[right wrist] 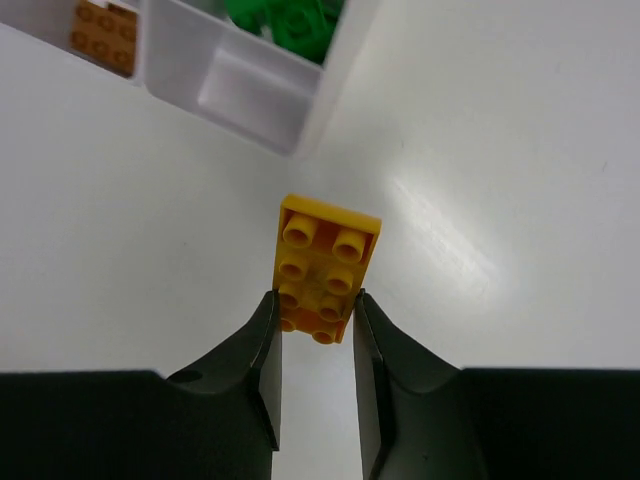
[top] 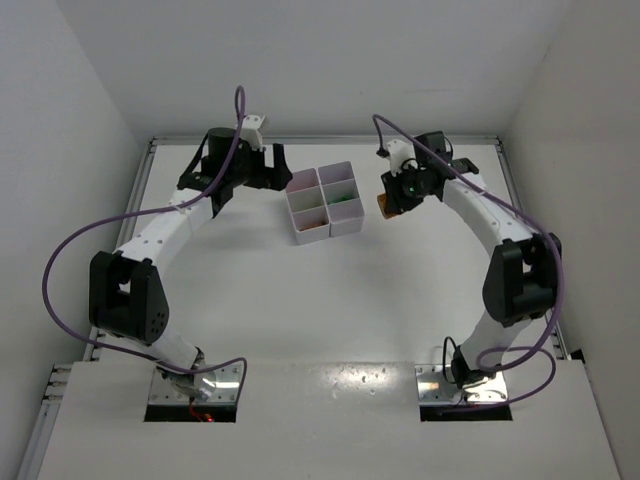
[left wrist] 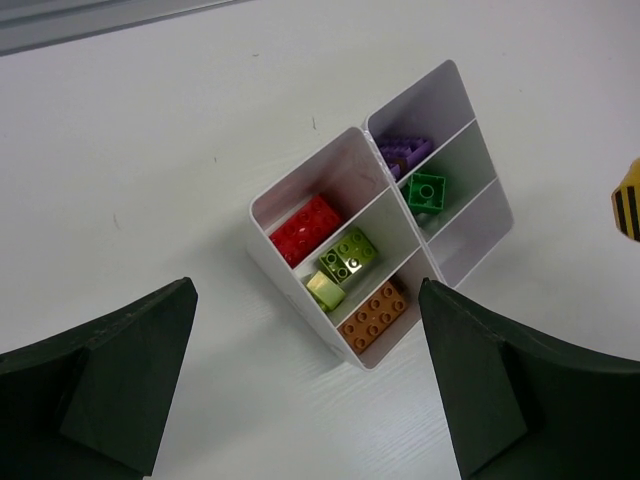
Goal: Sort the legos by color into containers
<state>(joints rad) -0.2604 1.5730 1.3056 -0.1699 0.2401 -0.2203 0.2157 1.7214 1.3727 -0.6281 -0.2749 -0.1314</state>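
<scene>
Caution: with right gripper [right wrist: 315, 305] clenched on yellow brick [right wrist: 326, 262] and left gripper [top: 272, 165] released, lift level; lower into empty compartment [right wrist: 250, 92] beside green legos [right wrist: 287, 20]; release low.

Overhead view looks down; 2 close wrist views share the containers [left wrist: 340, 170].

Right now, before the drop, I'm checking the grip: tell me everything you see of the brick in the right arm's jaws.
The yellow-orange brick is a flat, glossy plastic plate, two by four studs, studs up. The right arm's jaws pinch its near end across the narrow width; its far end juts toward the white container, not touching it. It is lifted clear of the table.
</scene>
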